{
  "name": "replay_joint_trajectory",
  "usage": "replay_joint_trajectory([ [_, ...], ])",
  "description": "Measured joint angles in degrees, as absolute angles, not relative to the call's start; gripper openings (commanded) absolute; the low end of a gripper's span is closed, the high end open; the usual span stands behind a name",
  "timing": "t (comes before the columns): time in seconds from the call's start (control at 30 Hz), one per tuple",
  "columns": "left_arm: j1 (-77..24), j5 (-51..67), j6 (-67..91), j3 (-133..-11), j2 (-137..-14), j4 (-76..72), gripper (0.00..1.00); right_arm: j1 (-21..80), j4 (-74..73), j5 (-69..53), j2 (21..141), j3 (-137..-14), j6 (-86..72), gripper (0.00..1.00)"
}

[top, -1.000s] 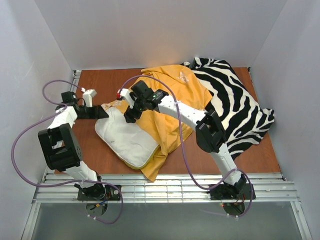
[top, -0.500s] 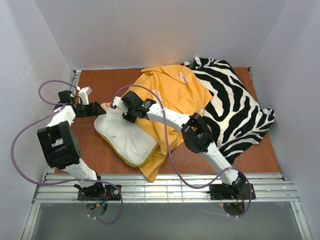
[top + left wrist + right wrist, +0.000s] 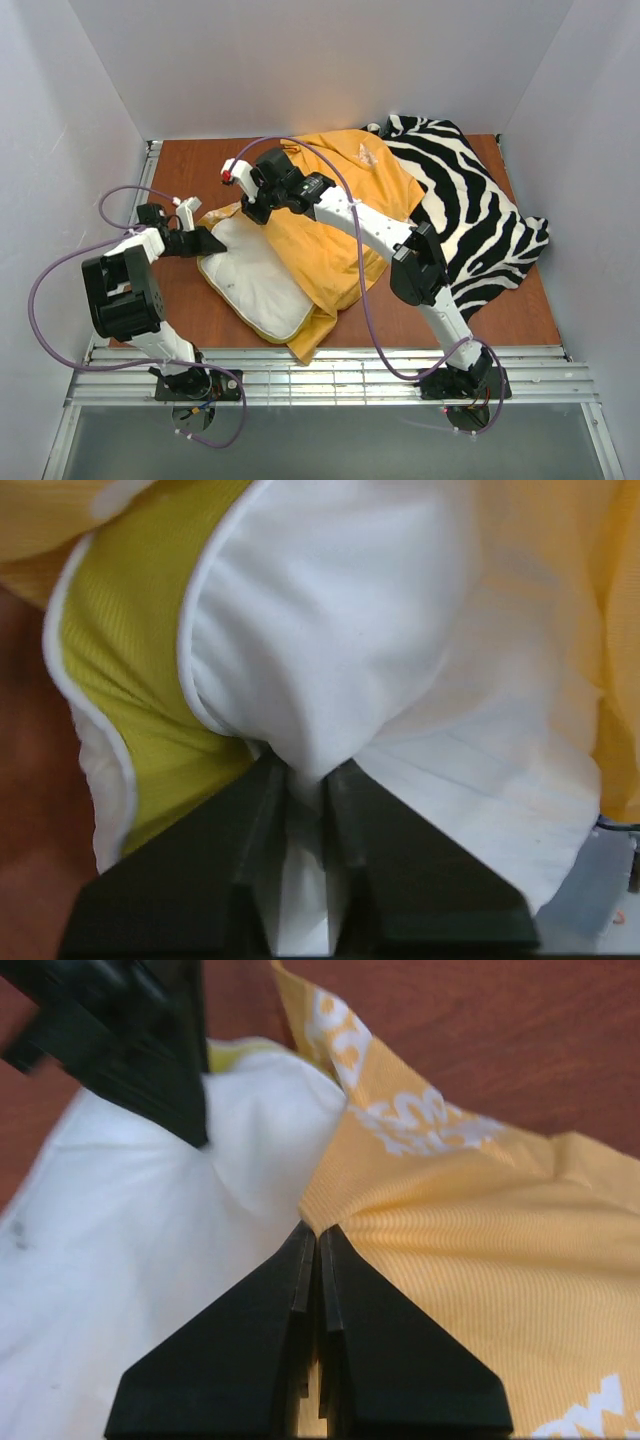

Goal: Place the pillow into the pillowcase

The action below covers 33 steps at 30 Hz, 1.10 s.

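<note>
The left gripper [image 3: 305, 770] pinched the pillow [image 3: 330, 630], the right gripper [image 3: 317, 1232] clamped the pillowcase [image 3: 480, 1260] hem; the 2 needed opposing pulls.

Pillow [image 3: 255, 280] on table [image 3: 200, 160], left of centre, its right part under pillowcase [image 3: 340, 200]; zebra-striped cloth [image 3: 470, 210] lies right of pillowcase.

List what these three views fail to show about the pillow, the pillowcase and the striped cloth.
- Top view: part of the pillow is covered by the pillowcase, so how far in it sits is unclear.
- Top view: the pillowcase's opening is hidden by folds and the right arm.
- Top view: anything under the zebra cloth is covered.
- Left wrist view: the pillow's outline is cut off by the frame edges.
</note>
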<state>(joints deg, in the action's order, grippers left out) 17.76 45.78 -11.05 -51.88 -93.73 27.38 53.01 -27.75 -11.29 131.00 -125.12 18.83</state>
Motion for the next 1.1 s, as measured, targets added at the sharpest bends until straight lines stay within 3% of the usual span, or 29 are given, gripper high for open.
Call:
replay_joint_trajectory([
  [0.03,17.06,47.44,-9.80,-51.62,-94.06,26.89,0.00,52.90,-27.42,-13.28,130.56,-125.56,17.80,0.01],
  [0.13,15.33,54.63,-0.47,-48.49,-93.34,20.67,0.00,52.88,-26.89,-19.57,131.22,-129.12,14.13,0.01],
  [0.27,14.79,60.14,22.74,-38.24,-86.59,0.89,0.00,54.06,-26.74,-28.10,131.76,-132.20,10.00,0.01],
  [0.37,14.76,62.37,36.07,-34.68,-80.49,-9.56,0.01,56.38,-24.10,-31.22,124.49,-119.94,10.31,0.01],
  [0.4,14.81,63.09,38.61,-34.28,-79.00,-11.42,0.12,56.86,-23.75,-31.59,120.90,-114.08,11.11,0.01],
  [0.43,14.98,64.03,39.88,-34.15,-77.76,-12.01,0.36,56.86,-22.96,-32.08,117.40,-108.31,12.14,0.01],
  [0.5,16.29,66.35,39.27,-34.96,-76.25,-9.61,0.42,56.55,-22.96,-33.65,111.63,-98.89,14.90,0.01],
  [0.7,25.17,63.92,11.86,-49.43,-75.81,23.49,0.60,56.07,-24.43,-35.73,105.43,-80.71,25.89,0.01],
  [0.73,26.65,62.24,7.38,-52.25,-75.81,27.16,0.73,56.82,-25.78,-36.25,105.65,-78.98,27.51,0.01],
  [0.87,25.47,55.61,-4.10,-61.36,-78.37,34.11,0.77,59.79,-30.65,-37.17,106.21,-73.52,34.11,0.01],
  [1.03,13.74,47.99,-8.47,-69.04,-91.02,33.15,0.77,60.66,-32.84,-33.19,102.30,-68.95,39.42,0.34],
  [1.07,11.90,47.16,-7.97,-69.89,-94.43,32.71,0.77,60.69,-33.10,-32.12,100.51,-68.25,39.99,0.53],
  [1.1,10.24,46.57,-7.31,-70.87,-97.91,32.40,0.75,60.71,-33.43,-30.92,98.50,-67.44,40.40,0.57],
])
